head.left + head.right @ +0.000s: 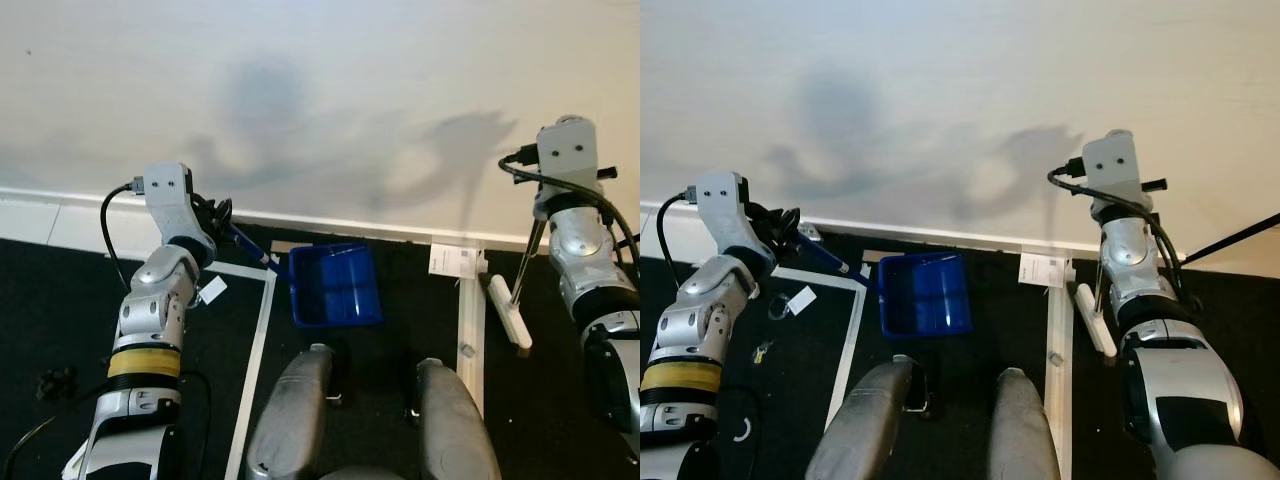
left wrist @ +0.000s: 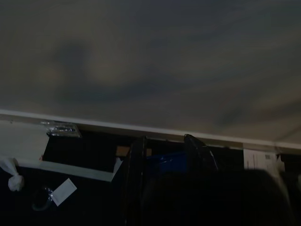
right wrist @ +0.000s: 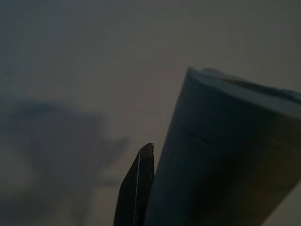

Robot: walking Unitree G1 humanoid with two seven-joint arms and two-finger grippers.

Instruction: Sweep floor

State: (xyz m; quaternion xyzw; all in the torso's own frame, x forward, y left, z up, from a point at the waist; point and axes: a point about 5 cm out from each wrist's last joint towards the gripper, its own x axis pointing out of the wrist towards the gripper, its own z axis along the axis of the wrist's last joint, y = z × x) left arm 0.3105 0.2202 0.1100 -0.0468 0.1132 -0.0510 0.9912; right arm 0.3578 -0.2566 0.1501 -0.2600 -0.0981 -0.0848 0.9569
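Note:
A blue dustpan (image 1: 335, 285) rests on the black floor close to the white wall's baseboard. Its dark blue handle (image 1: 248, 248) runs up to my left gripper (image 1: 220, 220), which is shut on it. In the left wrist view the black fingers (image 2: 135, 179) frame the pan (image 2: 164, 162). On the right, a white broom head (image 1: 510, 325) lies on the floor with its thin stick (image 1: 528, 265) rising to my right gripper (image 1: 545, 215). That gripper is shut on the stick; the right wrist view shows the pale handle (image 3: 221, 155) beside one finger (image 3: 136, 188).
White tape lines (image 1: 255, 350) and a pale strip (image 1: 470, 330) cross the black floor. Scraps lie about: a white tag (image 1: 212, 290), a paper sheet (image 1: 452, 261), a white wad (image 2: 14, 181), a silver wrapper (image 2: 59, 128). My two grey legs (image 1: 300, 410) fill the bottom.

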